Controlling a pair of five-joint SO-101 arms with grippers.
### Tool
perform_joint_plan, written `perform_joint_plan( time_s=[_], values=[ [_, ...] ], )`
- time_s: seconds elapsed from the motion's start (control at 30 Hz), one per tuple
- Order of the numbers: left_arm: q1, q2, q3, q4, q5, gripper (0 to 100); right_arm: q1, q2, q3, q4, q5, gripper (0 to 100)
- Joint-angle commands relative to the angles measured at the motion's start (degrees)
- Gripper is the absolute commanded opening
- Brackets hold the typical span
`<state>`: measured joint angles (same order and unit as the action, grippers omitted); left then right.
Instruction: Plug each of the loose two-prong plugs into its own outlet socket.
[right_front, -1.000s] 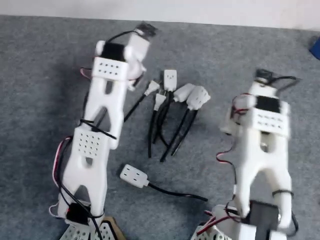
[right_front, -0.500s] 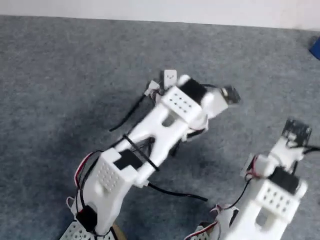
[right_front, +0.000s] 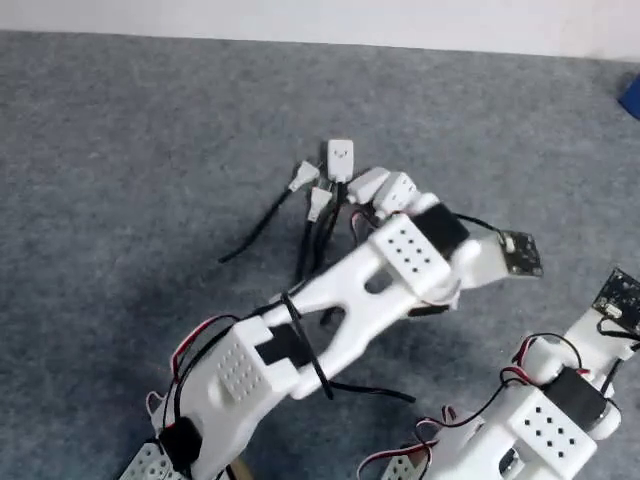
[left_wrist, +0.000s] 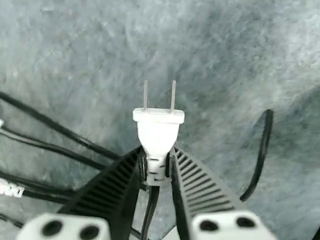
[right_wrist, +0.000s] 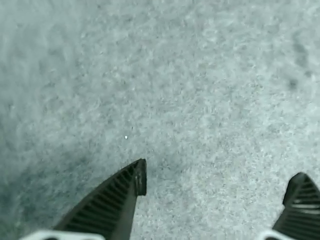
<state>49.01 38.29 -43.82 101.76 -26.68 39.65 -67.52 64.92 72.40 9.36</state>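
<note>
Pointing its prongs straight away, the plug (left_wrist: 158, 127) is held tight by the left gripper (left_wrist: 157, 159); the right gripper (right_wrist: 220, 180) is spread wide

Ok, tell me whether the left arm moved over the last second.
Yes. The left arm, holding a white two-prong plug, swung right: its wrist was left of the white plastic outlet socket, now sits right of it.

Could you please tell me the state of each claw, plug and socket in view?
left claw: shut on the plug
plug: gripped at its neck, prongs bare
right claw: open, empty, over the carpet
socket: lying on the carpet, nothing plugged in
</note>
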Motion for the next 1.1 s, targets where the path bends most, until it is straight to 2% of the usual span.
perform_joint_plan(
  time_s=[0.0,0.07,0.2,0.27,0.37,0.5,0.63,0.77,0.87,0.9,0.97,1.07],
  values=[
    [1.1,-0.84,-1.98,0.35,1.32,23,0.57,1.89,0.13,-2.42,2.37,40.6],
    [0.75,-0.92,-2.07,0.44,2.81,31,0.22,3.47,0.13,-2.51,2.81,40.6],
    [-2.07,-0.92,-2.24,0.44,2.81,33,0.22,6.29,0.13,-4.09,2.9,40.6],
    [-5.58,-1.54,-2.68,0.44,2.99,33,0.13,7.69,0.13,-4.44,2.9,40.6],
    [-14.81,-4.79,-3.3,0.35,5.54,33,-3.56,9.27,0.04,-4.44,2.9,40.6],
    [-31.69,-10.86,-3.3,0.62,16.09,33,-15.43,11.38,-1.19,-3.47,2.46,40.6],
    [-47.34,-16.13,2.42,0.53,23.74,31,-28.97,15.87,-13.23,7.08,-2.2,40.6],
    [-54.29,-19.91,11.74,0.53,24.18,31,-44.79,24.75,-27.56,15.69,-5.71,40.6],
    [-56.31,-21.67,20.26,0.26,23.91,30,-52.35,33.8,-33.01,17.19,-5.45,40.6],
    [-56.75,-21.85,22.46,-0.09,23.82,30,-54.37,36.09,-33.8,17.01,-4.4,40.6],
    [-57.89,-22.55,27.03,-2.99,23.82,30,-58.07,40.4,-34.68,16.66,2.46,40.6],
    [-58.59,-22.73,32.84,-8.09,23.82,30,-61.41,42.24,-34.24,17.01,21.89,40.6]
  ],
)
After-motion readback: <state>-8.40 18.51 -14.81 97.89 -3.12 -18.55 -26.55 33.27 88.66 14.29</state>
